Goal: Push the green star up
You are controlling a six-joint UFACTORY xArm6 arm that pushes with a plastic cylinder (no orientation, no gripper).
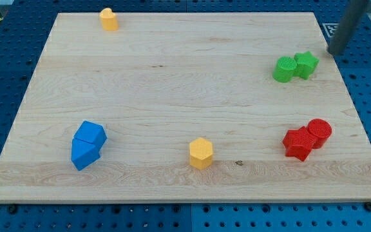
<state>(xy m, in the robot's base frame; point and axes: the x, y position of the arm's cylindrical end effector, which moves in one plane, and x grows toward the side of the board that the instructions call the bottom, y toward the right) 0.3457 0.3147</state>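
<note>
Green star [306, 64] sits at the bench's [172, 84] right side near the top, touching the green cylinder [285, 69] on its left; it looks like a light, rigid plastic block that should slide easily, so I'd contact its bottom edge squarely or it'll spin off. My tip [333, 51] is just up-right of it, apart; no gripper fitted, nothing held. Count: two green, two red [306, 139], two blue [87, 144], two yellow [200, 153].
</note>
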